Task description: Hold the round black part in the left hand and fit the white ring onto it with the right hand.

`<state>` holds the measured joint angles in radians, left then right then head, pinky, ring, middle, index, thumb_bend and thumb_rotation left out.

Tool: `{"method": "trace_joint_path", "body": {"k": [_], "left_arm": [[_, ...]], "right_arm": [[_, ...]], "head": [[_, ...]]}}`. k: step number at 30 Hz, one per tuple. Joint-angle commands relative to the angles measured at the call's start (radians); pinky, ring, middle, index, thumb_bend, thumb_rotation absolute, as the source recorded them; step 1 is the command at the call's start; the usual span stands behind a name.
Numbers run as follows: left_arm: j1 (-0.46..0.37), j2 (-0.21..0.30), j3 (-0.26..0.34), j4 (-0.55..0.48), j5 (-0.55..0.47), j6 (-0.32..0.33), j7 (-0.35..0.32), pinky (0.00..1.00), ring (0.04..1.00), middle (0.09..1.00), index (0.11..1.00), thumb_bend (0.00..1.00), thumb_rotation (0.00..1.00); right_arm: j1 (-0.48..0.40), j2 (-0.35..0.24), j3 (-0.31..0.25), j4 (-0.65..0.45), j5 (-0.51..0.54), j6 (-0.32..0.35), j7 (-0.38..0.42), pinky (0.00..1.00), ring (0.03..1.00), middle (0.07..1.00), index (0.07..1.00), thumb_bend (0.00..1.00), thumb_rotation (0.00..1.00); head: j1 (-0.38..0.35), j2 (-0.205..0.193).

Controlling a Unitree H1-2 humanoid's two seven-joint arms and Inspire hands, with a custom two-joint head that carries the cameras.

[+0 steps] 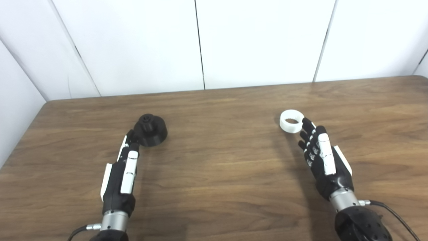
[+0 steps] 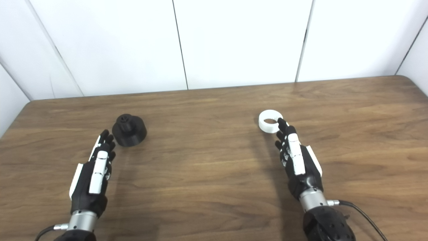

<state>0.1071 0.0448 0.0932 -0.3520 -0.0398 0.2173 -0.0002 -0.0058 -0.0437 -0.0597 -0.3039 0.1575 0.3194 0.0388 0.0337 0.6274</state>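
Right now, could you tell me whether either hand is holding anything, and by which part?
Nothing is held. The left hand reaches toward the black part, the right hand toward the white ring; both lie on the table.

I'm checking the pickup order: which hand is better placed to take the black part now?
Left. The left hand lies open with its fingertips right beside the round black part. The right hand is across the table, by the white ring.
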Motion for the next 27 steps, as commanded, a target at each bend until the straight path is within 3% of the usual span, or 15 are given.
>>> {"method": "trace_joint_path", "body": {"k": [1,14,17,20,23,27], "left_arm": [[-0.019,0.009,0.003,-0.02,-0.001,-0.032,0.0,1.0,1.0,1.0,1.0,0.54,0.92],[-0.02,0.008,0.0,-0.006,0.01,-0.037,0.004,1.0,1.0,1.0,1.0,0.54,0.92],[-0.031,0.032,-0.005,0.002,0.049,-0.026,0.004,1.0,1.0,1.0,1.0,0.58,0.83],[-0.044,0.054,-0.011,-0.005,0.134,0.009,0.026,0.95,0.985,1.0,0.998,0.71,0.73],[-0.068,0.059,0.003,-0.011,0.147,0.043,0.033,0.91,0.962,0.997,0.991,0.81,0.62],[-0.103,0.095,0.004,-0.017,0.199,0.08,0.035,0.93,0.976,0.995,0.983,0.85,0.54]], "right_arm": [[-0.034,0.004,0.001,-0.029,0.014,-0.025,0.008,1.0,1.0,0.996,0.959,0.51,1.0],[-0.03,0.001,0.003,-0.032,0.018,-0.028,0.007,1.0,1.0,0.999,0.956,0.51,1.0],[-0.031,0.0,0.003,-0.033,0.015,-0.026,0.006,1.0,1.0,0.997,0.954,0.51,1.0],[-0.031,0.002,0.003,-0.035,0.018,-0.021,0.004,1.0,1.0,0.998,0.959,0.51,1.0],[-0.031,-0.001,0.004,-0.029,0.015,-0.027,0.007,1.0,0.998,0.998,0.958,0.51,1.0],[-0.032,-0.001,0.008,-0.026,0.013,-0.025,0.007,1.0,0.996,0.996,0.957,0.51,1.0]], "head": [[0.0,0.002],[0.005,0.005],[0.008,0.004],[0.008,0.002],[0.012,0.001],[0.018,-0.002]]}}
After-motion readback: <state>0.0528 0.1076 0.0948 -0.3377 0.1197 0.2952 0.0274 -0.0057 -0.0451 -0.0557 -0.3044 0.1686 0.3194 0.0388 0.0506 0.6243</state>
